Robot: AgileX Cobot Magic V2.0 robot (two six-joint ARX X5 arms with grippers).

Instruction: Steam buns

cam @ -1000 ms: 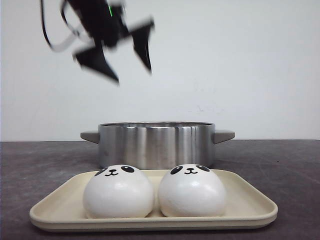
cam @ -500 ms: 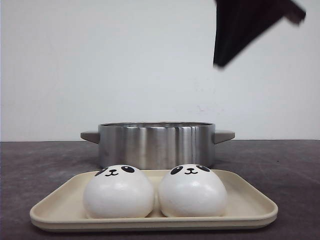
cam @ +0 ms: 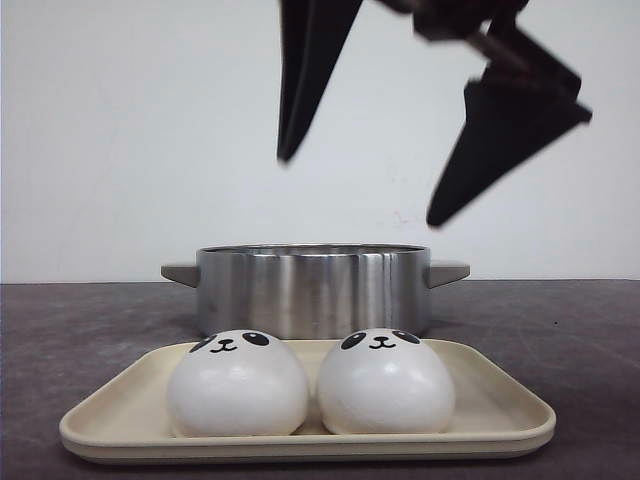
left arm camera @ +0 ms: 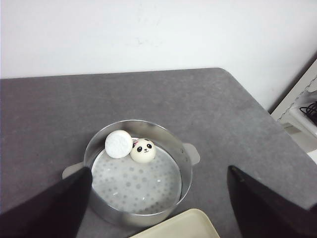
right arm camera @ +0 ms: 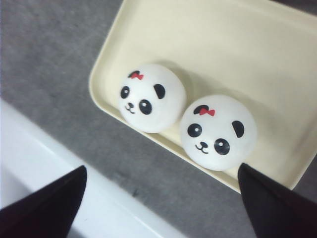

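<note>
Two white panda-faced buns sit side by side and touching on a cream tray at the front of a dark grey table, the left bun and the right bun both dome-up. Seen from the right wrist, each wears a small red bow. Round as they are, they have no long axis.

Behind the tray stands a brushed-steel pot with stub handles. From the left wrist, a third bun rests on the pot's perforated floor, face up, touching a fourth bun, which shows only a white, faintly textured surface.

Above the tray, the right gripper hangs with its black, tapered fingers spread wide, holding nothing. The left gripper is likewise wide open and empty, high over the pot.
</note>
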